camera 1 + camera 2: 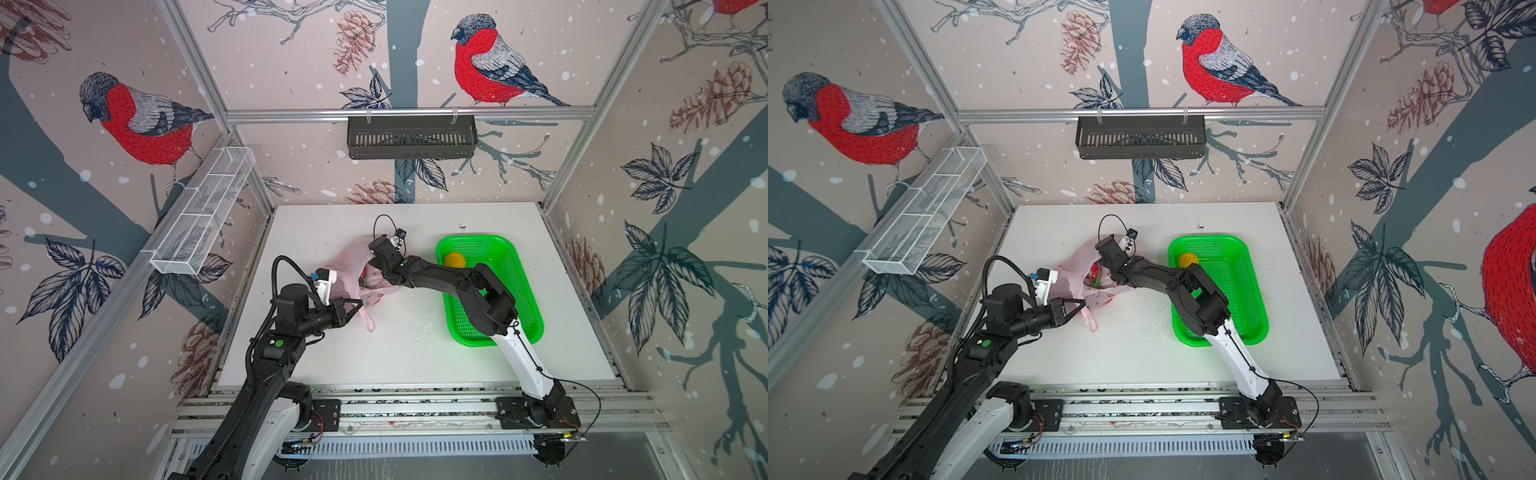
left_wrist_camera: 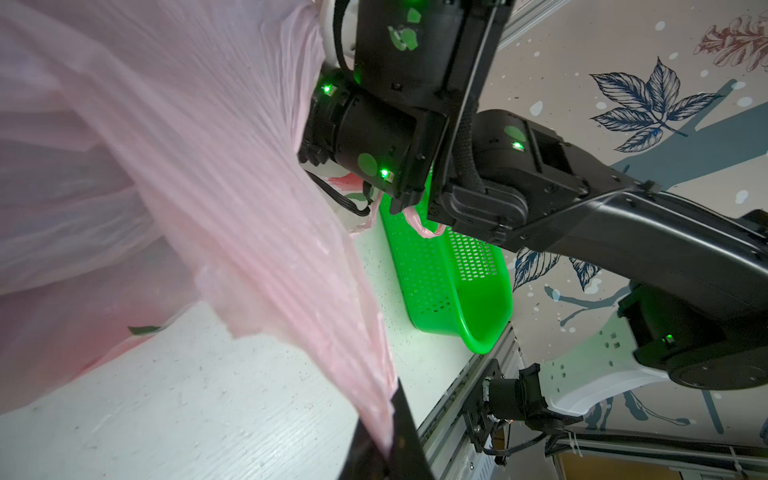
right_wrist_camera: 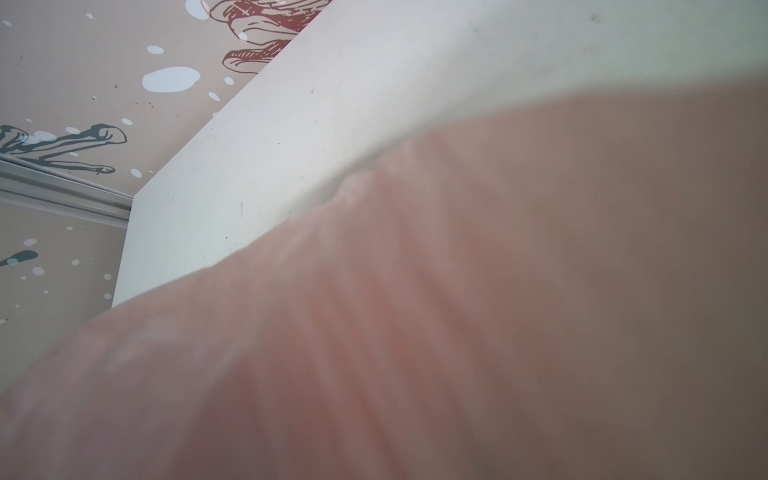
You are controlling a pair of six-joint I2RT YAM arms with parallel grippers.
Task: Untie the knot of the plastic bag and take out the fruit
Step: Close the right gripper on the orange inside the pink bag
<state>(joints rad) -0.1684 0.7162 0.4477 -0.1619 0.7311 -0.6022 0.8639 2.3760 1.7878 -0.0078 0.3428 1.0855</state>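
Note:
The pale pink plastic bag (image 1: 349, 259) (image 1: 1073, 266) lies crumpled at the middle of the white table. My left gripper (image 1: 359, 305) (image 2: 386, 449) is shut on a pulled-out fold of its film (image 2: 187, 166), near a hanging handle loop (image 1: 368, 322). My right gripper reaches into the bag's mouth from the right. Its wrist (image 1: 384, 253) shows in both top views, but the jaws are hidden, and pink film (image 3: 457, 332) covers the right wrist view. Something red and green (image 1: 365, 276) (image 1: 1094, 276) shows inside the bag. A yellow fruit (image 1: 455, 259) (image 1: 1187, 259) lies in the green basket. The knot is hidden.
The green mesh basket (image 1: 515, 270) (image 1: 1246, 270) (image 2: 449, 282) stands right of the bag, with my right forearm passing over it. A black slotted basket (image 1: 411, 137) hangs on the back wall and a white wire shelf (image 1: 203, 212) on the left wall.

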